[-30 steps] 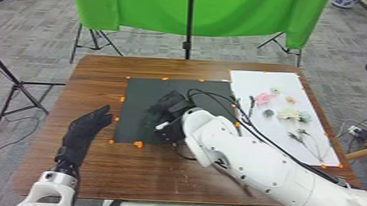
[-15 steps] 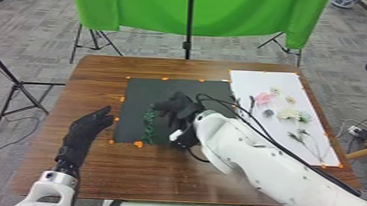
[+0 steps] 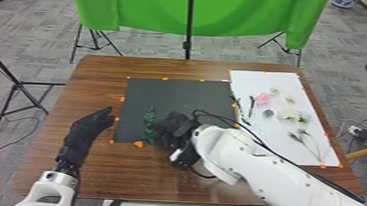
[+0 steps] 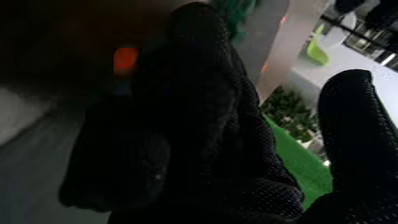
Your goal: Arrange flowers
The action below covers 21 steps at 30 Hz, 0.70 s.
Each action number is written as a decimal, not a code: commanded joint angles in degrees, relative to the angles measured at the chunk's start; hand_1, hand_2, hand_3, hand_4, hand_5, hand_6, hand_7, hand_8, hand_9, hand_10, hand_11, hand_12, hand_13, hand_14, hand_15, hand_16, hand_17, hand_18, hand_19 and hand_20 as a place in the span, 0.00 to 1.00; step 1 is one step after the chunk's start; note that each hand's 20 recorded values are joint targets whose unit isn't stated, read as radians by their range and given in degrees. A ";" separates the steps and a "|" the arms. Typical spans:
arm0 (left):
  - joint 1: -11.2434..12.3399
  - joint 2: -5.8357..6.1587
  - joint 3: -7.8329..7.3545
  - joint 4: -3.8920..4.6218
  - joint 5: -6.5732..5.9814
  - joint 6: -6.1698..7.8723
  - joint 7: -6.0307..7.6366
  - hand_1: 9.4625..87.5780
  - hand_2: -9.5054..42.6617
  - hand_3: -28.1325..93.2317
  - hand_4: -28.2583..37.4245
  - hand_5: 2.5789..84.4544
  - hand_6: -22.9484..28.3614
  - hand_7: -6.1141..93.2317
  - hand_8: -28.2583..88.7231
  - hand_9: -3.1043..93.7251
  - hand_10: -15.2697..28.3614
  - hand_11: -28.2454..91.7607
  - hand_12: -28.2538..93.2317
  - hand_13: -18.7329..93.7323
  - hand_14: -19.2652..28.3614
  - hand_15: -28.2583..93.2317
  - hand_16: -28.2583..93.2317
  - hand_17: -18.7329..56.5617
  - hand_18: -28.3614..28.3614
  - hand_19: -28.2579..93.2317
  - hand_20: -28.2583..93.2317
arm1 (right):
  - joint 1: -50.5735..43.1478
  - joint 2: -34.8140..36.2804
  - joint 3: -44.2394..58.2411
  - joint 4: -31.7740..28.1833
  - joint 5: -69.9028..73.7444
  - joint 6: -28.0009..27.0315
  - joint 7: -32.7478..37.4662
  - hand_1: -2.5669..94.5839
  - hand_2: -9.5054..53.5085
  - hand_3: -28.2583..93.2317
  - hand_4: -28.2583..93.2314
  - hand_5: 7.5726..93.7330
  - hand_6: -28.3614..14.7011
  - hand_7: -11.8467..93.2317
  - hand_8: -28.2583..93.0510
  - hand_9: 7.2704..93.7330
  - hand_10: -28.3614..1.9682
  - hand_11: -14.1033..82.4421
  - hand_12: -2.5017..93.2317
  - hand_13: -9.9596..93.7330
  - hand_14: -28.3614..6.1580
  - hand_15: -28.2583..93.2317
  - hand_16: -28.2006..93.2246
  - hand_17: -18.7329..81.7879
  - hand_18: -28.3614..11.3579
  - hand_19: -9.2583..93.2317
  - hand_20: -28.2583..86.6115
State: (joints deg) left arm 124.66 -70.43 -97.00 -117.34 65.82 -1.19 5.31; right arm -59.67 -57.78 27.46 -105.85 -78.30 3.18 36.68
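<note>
Green leafy sprig [image 3: 150, 120] at eight o'clock on black mat [image 3: 189, 94]—probably backing greenery—with black-gloved right hand [image 3: 172, 128] beside, thumb apart.

On the charcoal mat [image 3: 176, 93], the sprig [image 3: 150, 120] toward nine o'clock is dark green; the sheet [image 3: 261, 80] at three o'clock is white, its flowers [image 3: 264, 98] pink and cream; the table [image 3: 99, 87] is grained brown.

head view evenly bright, wrist view dim, blurred
</note>
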 commanded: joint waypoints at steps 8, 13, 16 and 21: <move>0.39 -0.58 0.22 0.19 0.20 -0.52 -1.02 0.17 0.15 0.76 0.05 0.50 0.55 0.11 0.21 0.46 0.65 0.33 0.36 0.42 0.75 0.36 0.28 0.25 0.75 0.28 0.39 | 1.44 -4.56 -1.43 2.46 1.47 -0.65 -0.94 0.29 0.29 0.66 0.16 0.72 0.46 0.19 0.18 0.93 0.37 0.51 0.29 1.00 0.67 0.67 0.43 0.93 0.60 0.96 0.51; -0.15 -0.78 0.17 0.44 0.24 -0.88 -0.85 0.17 0.15 0.76 0.05 0.49 0.55 0.11 0.21 0.46 0.65 0.33 0.36 0.42 0.75 0.36 0.28 0.25 0.75 0.28 0.38 | -1.99 -0.39 4.50 -2.99 3.43 1.35 -3.78 0.29 0.28 0.67 0.16 0.72 0.47 0.19 0.18 0.93 0.37 0.52 0.29 1.00 0.67 0.67 0.43 0.93 0.59 0.96 0.50; 0.08 -1.00 0.16 0.48 0.29 -0.71 -0.51 0.17 0.15 0.76 0.05 0.49 0.55 0.11 0.21 0.46 0.65 0.33 0.36 0.42 0.75 0.36 0.28 0.25 0.75 0.28 0.38 | -8.24 5.25 13.95 -10.45 4.51 2.70 -6.21 0.29 0.26 0.67 0.16 0.74 0.50 0.20 0.18 0.93 0.38 0.52 0.29 1.00 0.67 0.67 0.43 0.93 0.59 0.97 0.49; 0.77 -0.93 0.67 0.48 -0.37 1.94 1.79 0.17 0.14 0.76 0.05 0.50 0.55 0.11 0.21 0.46 0.65 0.34 0.36 0.43 0.75 0.37 0.28 0.25 0.75 0.28 0.39 | -22.03 13.45 32.79 -18.62 -8.62 7.84 -6.73 0.33 0.15 0.71 0.15 0.74 0.51 0.21 0.19 0.91 0.43 0.46 0.30 1.00 0.66 0.63 0.48 0.89 0.52 1.00 0.53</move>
State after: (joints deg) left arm 124.34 -70.82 -96.91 -117.28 65.84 -1.35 5.24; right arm -67.70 -57.37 40.18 -115.08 -73.58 4.17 31.41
